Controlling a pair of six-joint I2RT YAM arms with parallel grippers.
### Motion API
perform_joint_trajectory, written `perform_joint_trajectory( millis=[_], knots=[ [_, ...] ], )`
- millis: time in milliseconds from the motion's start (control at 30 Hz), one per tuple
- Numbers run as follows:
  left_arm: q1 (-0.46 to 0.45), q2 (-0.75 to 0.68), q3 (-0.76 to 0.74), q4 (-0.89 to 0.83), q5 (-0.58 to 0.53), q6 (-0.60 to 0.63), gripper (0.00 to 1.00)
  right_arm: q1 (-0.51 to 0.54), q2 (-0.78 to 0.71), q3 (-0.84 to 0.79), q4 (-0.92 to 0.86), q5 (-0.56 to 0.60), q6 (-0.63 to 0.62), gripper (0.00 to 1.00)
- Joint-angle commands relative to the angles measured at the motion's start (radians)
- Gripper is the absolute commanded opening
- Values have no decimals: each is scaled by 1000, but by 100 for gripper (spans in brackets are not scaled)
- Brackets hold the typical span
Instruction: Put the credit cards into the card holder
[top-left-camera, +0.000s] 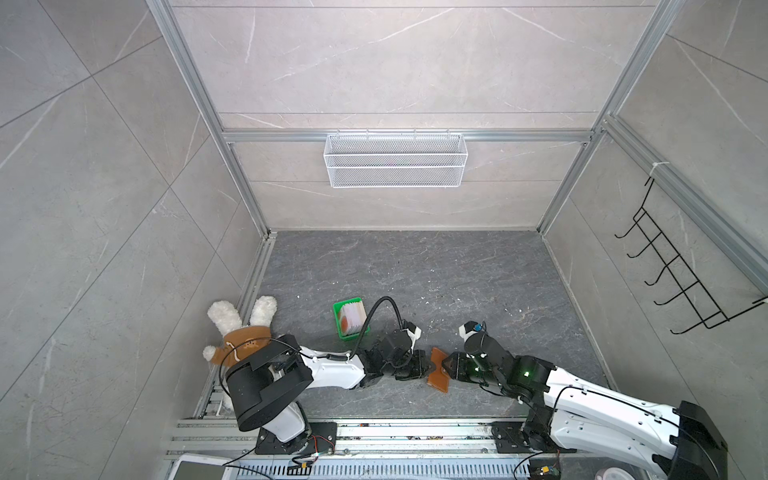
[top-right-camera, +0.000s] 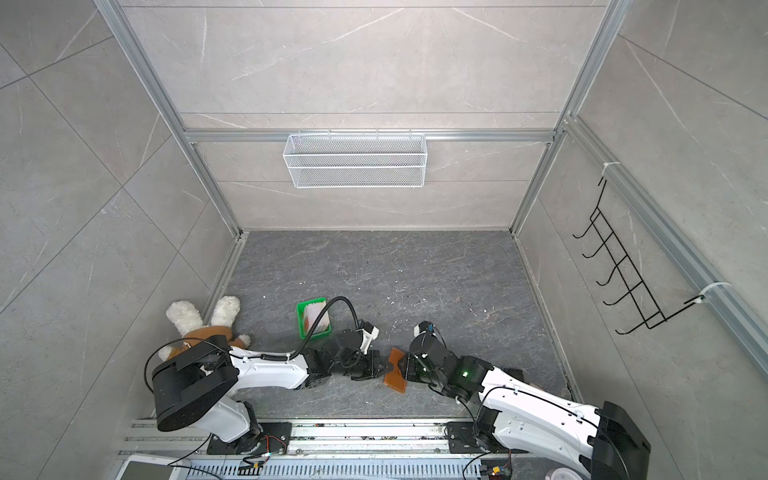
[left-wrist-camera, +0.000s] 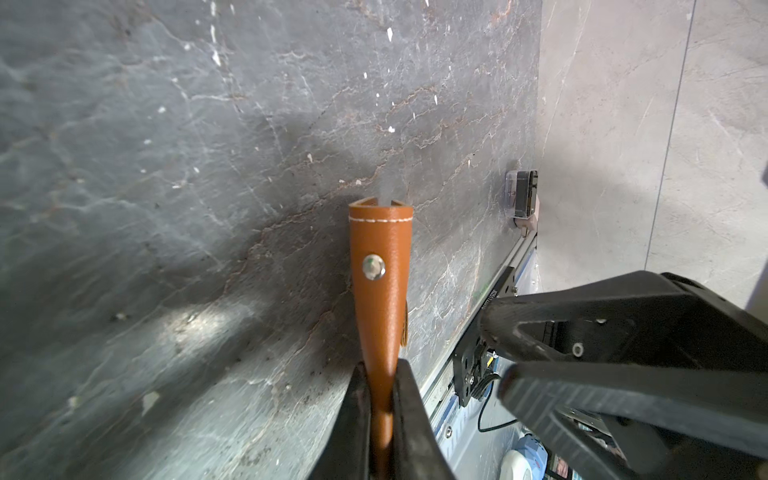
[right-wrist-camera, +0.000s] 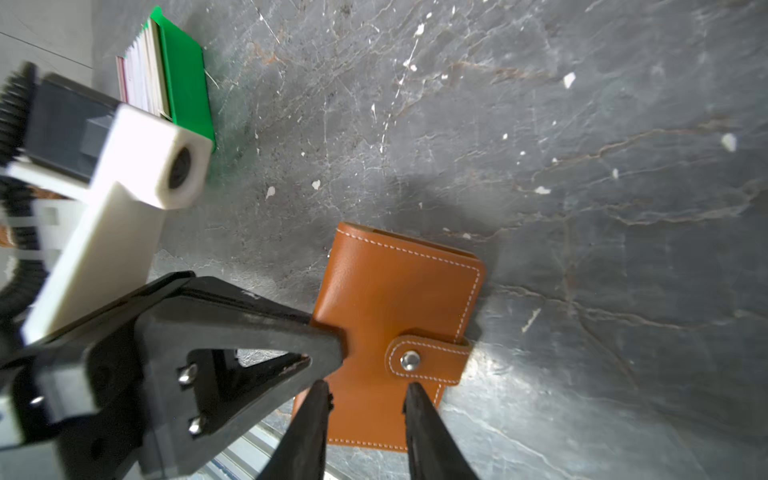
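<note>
Tan leather holder (right-wrist-camera: 395, 316), strap snapped, sits pinched at one edge by left gripper (left-wrist-camera: 381, 368). Right gripper (right-wrist-camera: 368, 388) hovers over it, fingers spread. Print on black plate (left-wrist-camera: 490, 298) is too blurred to read.

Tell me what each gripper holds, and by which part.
Left gripper: card holder, pinched at the edge opposite its snap strap. Right gripper: nothing; its jaws stand open.

We see the holder (right-wrist-camera: 390, 316) as tan grained leather, slight sheen, white stitching, with a shiny metal snap (right-wrist-camera: 410, 360). Floor (right-wrist-camera: 540, 124) is dark stone-look, veined, chipped, partly glossy. Tray (right-wrist-camera: 185, 79) is smooth green plastic; cards (right-wrist-camera: 141, 79) look thin and smooth. Toy (top-left-camera: 224, 318) is fluffy plush, basket (top-left-camera: 395, 160) white wire mesh, walls (top-left-camera: 104, 208) matt pale stone, rail (top-left-camera: 519, 136) bare metal.
</note>
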Motion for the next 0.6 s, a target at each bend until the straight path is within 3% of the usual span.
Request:
perform_joint_trajectory(
  millis=[0,567],
  knots=[
    [-9,-49,6,6,-25,29,9,11,45,41,-42,1,-22,34],
    [-26,-56,18,-29,-48,43,9,27,196,95,-110,59,-13,32]
  ],
)
